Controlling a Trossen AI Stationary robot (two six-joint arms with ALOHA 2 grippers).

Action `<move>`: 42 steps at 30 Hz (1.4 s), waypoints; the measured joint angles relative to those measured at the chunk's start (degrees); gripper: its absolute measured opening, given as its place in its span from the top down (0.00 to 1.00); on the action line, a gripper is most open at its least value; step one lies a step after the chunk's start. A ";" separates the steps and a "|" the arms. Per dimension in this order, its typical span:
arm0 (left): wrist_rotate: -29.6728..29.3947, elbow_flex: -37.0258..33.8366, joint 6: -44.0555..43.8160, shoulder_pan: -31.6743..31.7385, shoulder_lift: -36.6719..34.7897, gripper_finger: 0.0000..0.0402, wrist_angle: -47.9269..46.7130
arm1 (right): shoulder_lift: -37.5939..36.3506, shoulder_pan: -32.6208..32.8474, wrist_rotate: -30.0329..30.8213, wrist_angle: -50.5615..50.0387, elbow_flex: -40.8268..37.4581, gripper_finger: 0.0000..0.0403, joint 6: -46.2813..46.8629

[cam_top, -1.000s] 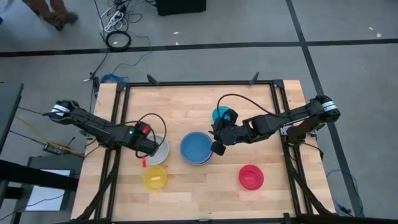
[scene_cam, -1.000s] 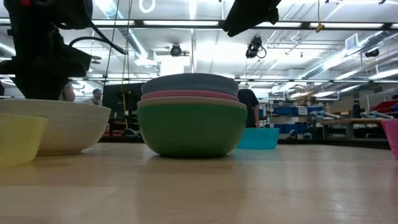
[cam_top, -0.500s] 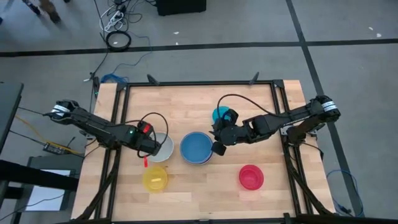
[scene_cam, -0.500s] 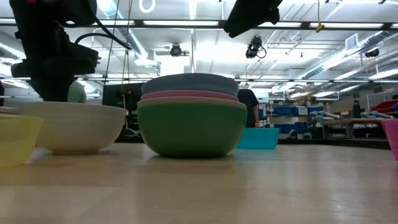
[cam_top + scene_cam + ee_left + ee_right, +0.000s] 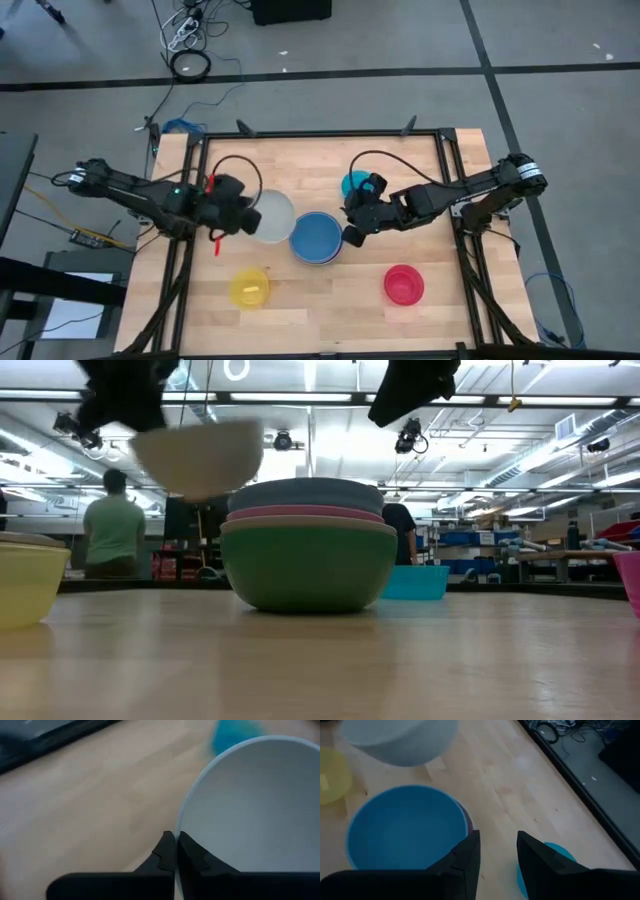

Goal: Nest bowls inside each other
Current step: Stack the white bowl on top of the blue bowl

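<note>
My left gripper (image 5: 246,216) is shut on a white bowl (image 5: 272,216), which hangs in the air (image 5: 198,455) left of the stack. The stack (image 5: 308,560) rests on the table by its green bottom bowl, with a pink bowl in it and a blue bowl (image 5: 316,237) on top. My right gripper (image 5: 497,852) hovers open over the stack's right rim with nothing between its fingers. A yellow bowl (image 5: 249,287), a red bowl (image 5: 403,284) and a small cyan bowl (image 5: 353,183) stand singly on the table. My left gripper pinches the white bowl's rim (image 5: 176,831) on the bowl's left side, one finger (image 5: 192,857) inside the bowl and one outside. The fingers come from the table's left, slanting down. The bowl is lifted clear of the table, mouth up and slightly tilted.
The wooden tabletop (image 5: 330,320) is framed by dark rails. Bare wood lies between the yellow and red bowls near the front edge and along the far edge. In the low view a person (image 5: 112,530) stands in the room behind the table.
My left gripper has taken hold of the white bowl and risen with it, tipping up and drifting a little toward the far edge and the stack. The bowl, which stood on the table beside the yellow bowl, now hangs clear of the table, its rim above stack height.
</note>
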 joint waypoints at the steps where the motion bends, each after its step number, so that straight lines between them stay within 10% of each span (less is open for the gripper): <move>1: -0.05 0.22 2.48 0.00 0.06 0.98 3.32 | 0.00 0.00 0.02 -0.50 0.00 0.71 0.03; 21: 10.55 0.10 13.35 6.37 16.50 0.95 31.19 | -3.45 6.20 6.38 -9.66 0.02 0.72 8.87; 33: 12.77 2.17 13.42 6.73 16.51 0.65 29.28 | -3.45 6.49 6.36 -13.25 0.02 0.72 12.10; 42: 6.62 14.09 20.72 6.73 16.49 0.62 17.64 | -3.21 6.49 7.32 -12.57 0.01 0.72 14.37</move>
